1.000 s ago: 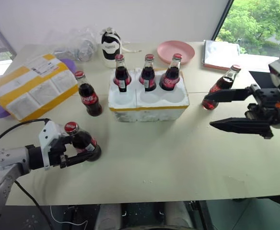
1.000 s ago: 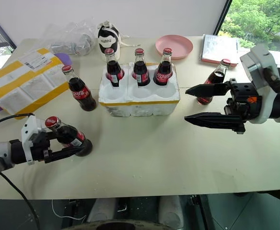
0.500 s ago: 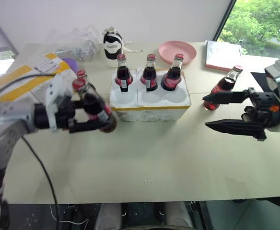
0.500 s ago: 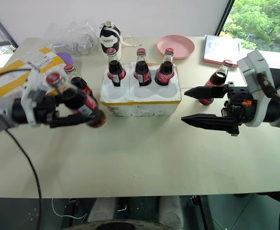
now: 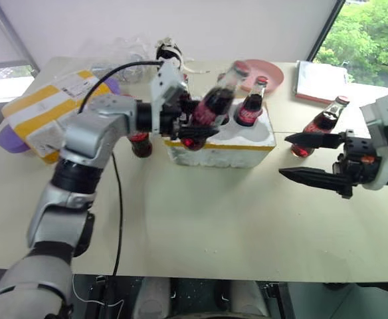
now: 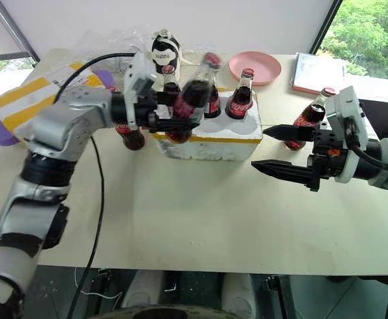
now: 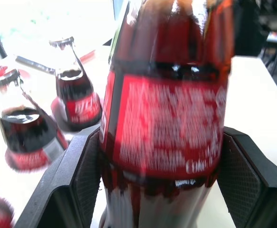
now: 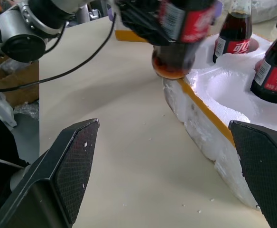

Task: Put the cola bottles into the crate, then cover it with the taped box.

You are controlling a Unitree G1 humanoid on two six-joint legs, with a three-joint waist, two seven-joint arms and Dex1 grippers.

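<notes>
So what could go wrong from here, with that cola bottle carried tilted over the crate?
1. The left claw holds its cola bottle tilted, base at the crate's front edge; it may catch the foam rim instead of dropping into a well.
2. The bottles already seated stand close behind; the leaning neck could knock them.
3. The open right claw waits beside a loose bottle and might tip it.
</notes>
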